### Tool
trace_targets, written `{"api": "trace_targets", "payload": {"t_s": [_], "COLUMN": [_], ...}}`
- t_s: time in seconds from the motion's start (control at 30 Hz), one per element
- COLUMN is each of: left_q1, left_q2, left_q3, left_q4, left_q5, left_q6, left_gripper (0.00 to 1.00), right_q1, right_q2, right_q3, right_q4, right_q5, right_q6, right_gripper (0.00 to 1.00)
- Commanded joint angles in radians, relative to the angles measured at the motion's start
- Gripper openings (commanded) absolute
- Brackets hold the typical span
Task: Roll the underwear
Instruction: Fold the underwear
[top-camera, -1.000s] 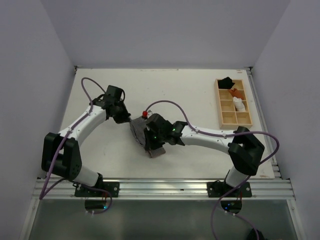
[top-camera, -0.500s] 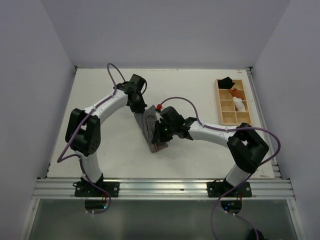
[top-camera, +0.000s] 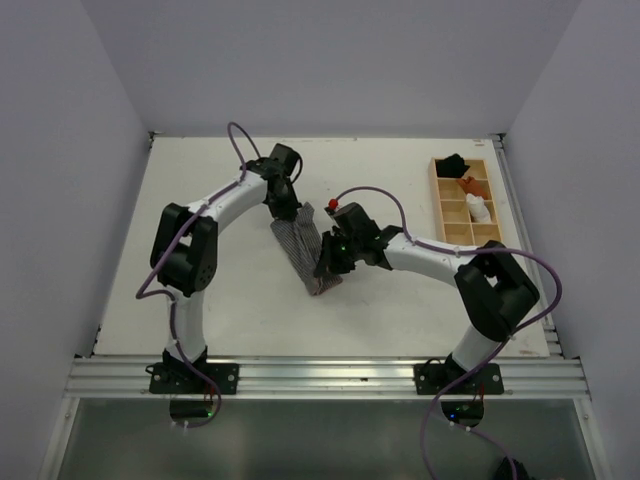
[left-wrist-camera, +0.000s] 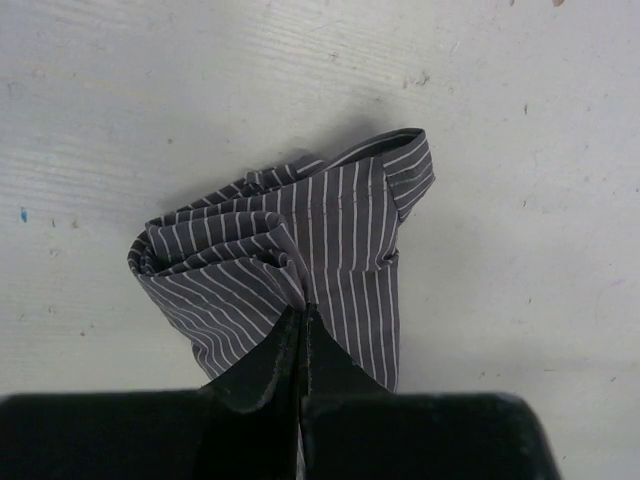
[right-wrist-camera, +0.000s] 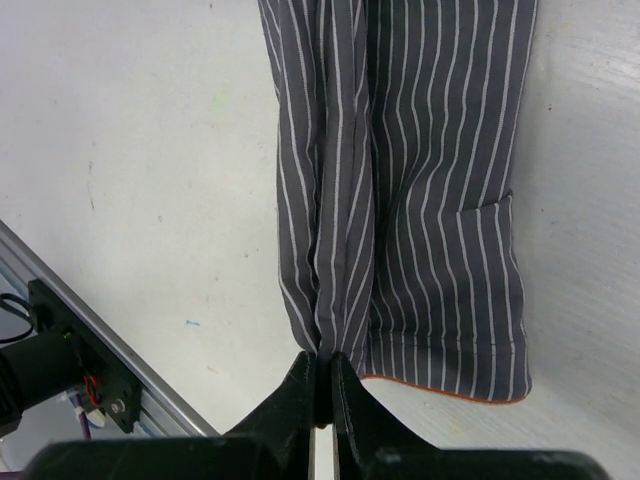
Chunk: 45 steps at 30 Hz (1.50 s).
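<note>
since a second ago your left arm has swung in from the left side of the table (top-camera: 400, 180) toward its middle, and the underwear (top-camera: 303, 255) has gone from a short clump to a long slanted strip. it lies near the middle of the table, between your two grippers. your left gripper (left-wrist-camera: 300, 318) is at the strip's far end, jaws clenched on a bunch of striped folds that fan out from the tips. your right gripper (right-wrist-camera: 322, 362) is at the near end, jaws pinched tight on a fold of the cloth just beside an orange-edged hem. you cannot tell whether the strip is raised off the table. well off to the right, the wooden tray (top-camera: 472, 237) holds a black bundle (top-camera: 452, 163), an orange bundle (top-camera: 468, 186) and a white bundle (top-camera: 479, 209) in separate compartments
</note>
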Motion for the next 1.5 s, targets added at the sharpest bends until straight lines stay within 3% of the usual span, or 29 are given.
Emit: {"api": "trace_targets", "payload": {"t_s": [0.0, 0.13, 0.33, 0.57, 0.77, 0.97, 1.47], "left_q1": [-0.011, -0.011, -0.011, -0.011, -0.020, -0.043, -0.124], "left_q2": [0.016, 0.025, 0.060, 0.095, 0.201, 0.235, 0.223], "left_q3": [0.057, 0.092, 0.187, 0.244, 0.296, 0.234, 0.029], "left_q4": [0.034, 0.063, -0.028, 0.144, 0.178, 0.213, 0.238], "left_q5": [0.003, 0.009, -0.028, 0.248, 0.431, 0.540, 0.559], "left_q6": [0.014, 0.042, 0.102, 0.189, 0.235, 0.261, 0.355], "left_gripper": [0.00, 0.00, 0.21, 0.26, 0.24, 0.18, 0.00], "right_q1": [-0.015, -0.024, -0.032, -0.046, -0.047, -0.047, -0.049], "right_q2": [0.019, 0.036, 0.053, 0.050, 0.044, 0.034, -0.001], "right_q3": [0.044, 0.032, 0.032, 0.038, 0.029, 0.024, 0.004], "right_q4": [-0.022, -0.014, -0.009, -0.023, -0.028, -0.028, -0.055], "right_q5": [-0.006, -0.026, -0.029, -0.006, 0.024, 0.044, 0.118], "right_q6": [-0.030, -0.042, -0.050, -0.065, -0.060, -0.059, -0.099], "right_gripper": [0.00, 0.00, 0.00, 0.00, 0.00, 0.00, 0.00]}}
